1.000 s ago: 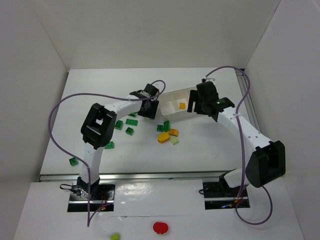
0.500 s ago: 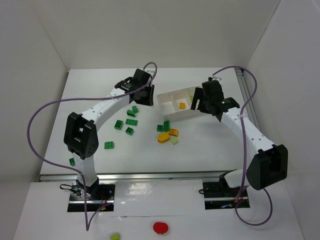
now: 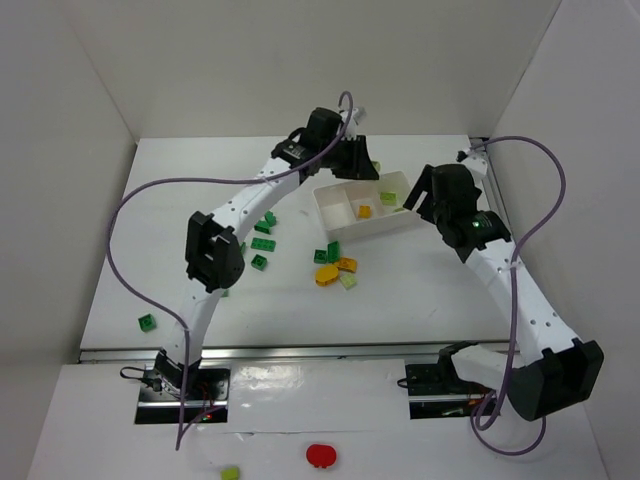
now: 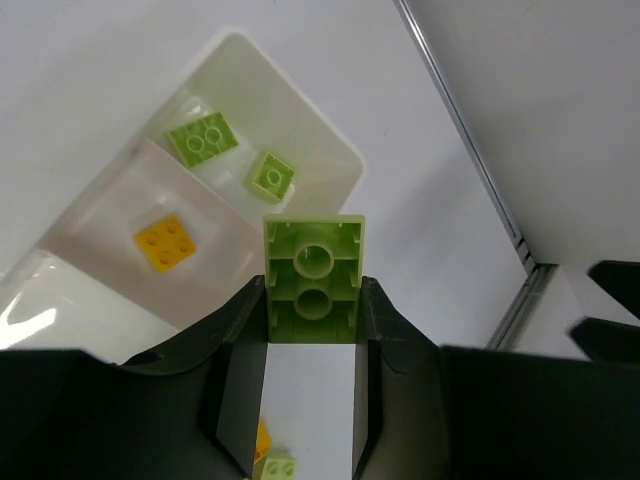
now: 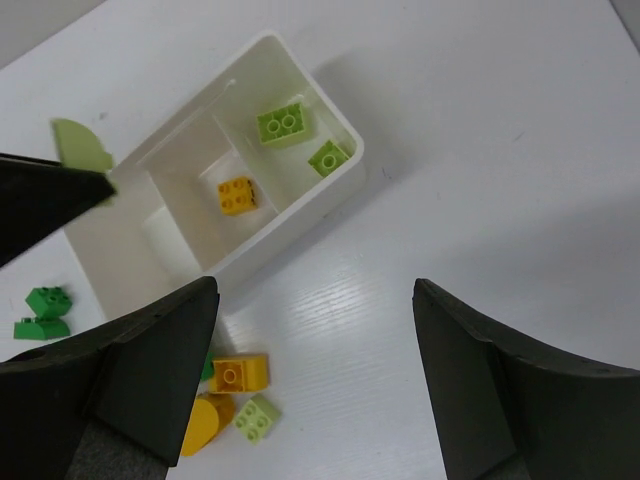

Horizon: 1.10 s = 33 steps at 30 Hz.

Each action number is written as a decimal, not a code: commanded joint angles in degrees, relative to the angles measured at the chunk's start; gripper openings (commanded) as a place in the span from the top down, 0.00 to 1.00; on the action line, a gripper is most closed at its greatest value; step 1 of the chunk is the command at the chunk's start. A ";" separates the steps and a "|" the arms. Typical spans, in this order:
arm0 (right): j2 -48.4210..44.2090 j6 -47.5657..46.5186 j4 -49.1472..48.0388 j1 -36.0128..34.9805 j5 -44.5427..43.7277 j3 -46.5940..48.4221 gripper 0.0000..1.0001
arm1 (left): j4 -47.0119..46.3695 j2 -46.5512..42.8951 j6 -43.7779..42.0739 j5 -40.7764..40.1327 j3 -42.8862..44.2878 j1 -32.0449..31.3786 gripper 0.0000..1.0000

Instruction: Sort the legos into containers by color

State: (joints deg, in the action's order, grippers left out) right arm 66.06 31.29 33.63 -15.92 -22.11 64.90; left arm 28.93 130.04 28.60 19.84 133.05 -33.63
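My left gripper [image 4: 313, 290] is shut on a pale yellow-green lego [image 4: 313, 278], underside toward the camera, held above the white tray [image 4: 345, 160] near its right end. In the top view this gripper [image 3: 358, 158] hangs just behind the tray [image 3: 378, 226]. The right-end compartment holds two pale green bricks [image 4: 203, 140], the middle one an orange brick [image 4: 165, 243]; the third looks empty. My right gripper [image 5: 312, 290] is open and empty, over bare table to the right of the tray [image 5: 290, 215].
Loose legos lie left of and in front of the tray: dark green ones [image 3: 263, 244], two orange [image 3: 347, 264] and a pale green [image 3: 348, 281]. One green brick [image 3: 147, 321] sits far left. A red round object [image 3: 320, 455] lies off the table at the front.
The left arm swung from the loose bricks up and right to the tray, its jaws closing on the pale green brick. The right gripper drew back to the right, still open.
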 commanded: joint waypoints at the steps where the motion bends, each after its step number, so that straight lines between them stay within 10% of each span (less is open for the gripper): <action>1: -4.18 3.42 0.56 0.37 -4.60 -1.62 0.14 | -9.04 1.71 7.69 7.49 -1.47 0.05 1.00; 14: -4.19 3.43 3.90 0.89 -3.38 -1.01 0.14 | -21.72 15.94 18.60 9.26 5.19 -2.32 0.97; 23: -4.19 3.43 4.43 0.89 -2.76 -1.01 0.14 | -23.83 17.45 18.78 10.31 7.48 -2.32 0.09; 33: -2.88 -2.08 0.83 0.89 6.44 -4.25 0.14 | -16.02 -4.06 7.21 11.56 -10.74 -2.32 0.16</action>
State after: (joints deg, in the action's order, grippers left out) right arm 62.13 32.75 36.77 -15.33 -20.73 62.13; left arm 10.94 138.85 43.29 31.22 127.87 -35.97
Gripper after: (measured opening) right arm 0.855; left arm 0.853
